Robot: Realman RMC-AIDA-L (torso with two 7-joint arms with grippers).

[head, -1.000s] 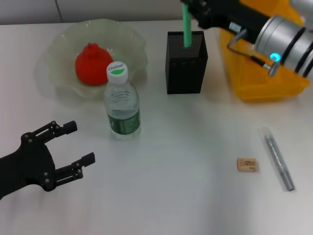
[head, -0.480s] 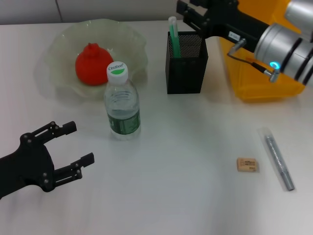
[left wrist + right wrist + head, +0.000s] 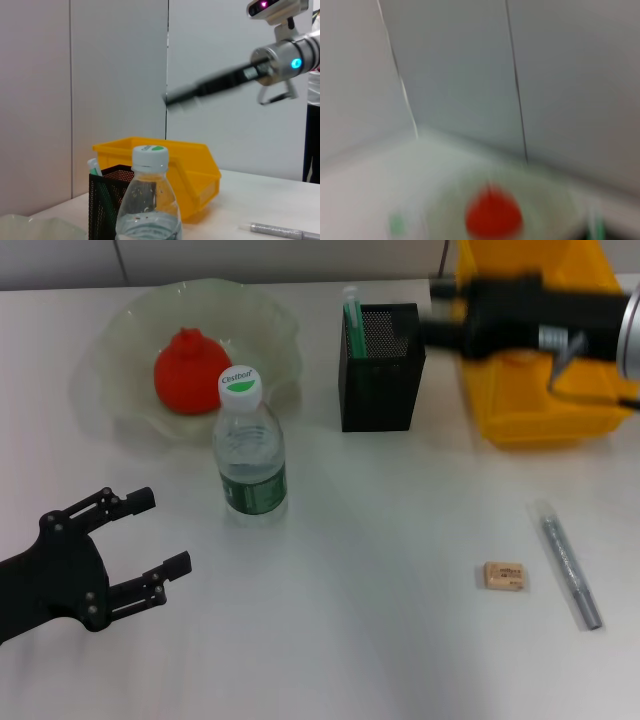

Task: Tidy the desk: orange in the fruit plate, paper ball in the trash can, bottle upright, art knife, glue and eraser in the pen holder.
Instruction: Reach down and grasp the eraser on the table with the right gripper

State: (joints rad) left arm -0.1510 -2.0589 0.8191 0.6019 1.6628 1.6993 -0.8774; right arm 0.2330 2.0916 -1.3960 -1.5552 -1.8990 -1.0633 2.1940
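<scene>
**Glue Stick Lands in Pen Holder as Right Arm Pulls Back**

With the green glue stick [image 3: 351, 312] now standing inside the black mesh pen holder [image 3: 380, 380], the right gripper [image 3: 445, 318] has let go and swung away toward three o'clock over the yellow bin [image 3: 530, 390]; its fingers blur in the head view, so their opening cannot be told. A second ago it held the stick above the holder. The left gripper [image 3: 150, 535] waits at eight o'clock, jaws spread wide and empty. The orange [image 3: 185, 370] sits in the frilled translucent fruit plate [image 3: 120, 340] at eleven, the clear ribbed bottle [image 3: 249, 450] upright just below. Still loose at four o'clock: a small tan eraser [image 3: 505, 576] and the slim silvery art knife [image 3: 570, 565], probably next.

From the left wrist, the bottle's white cap [image 3: 150, 155] fronts holder and bin, the right arm [image 3: 235, 80] streaking overhead.

The right wrist view shows a smeared red orange [image 3: 493, 216] in its pale plate.
</scene>
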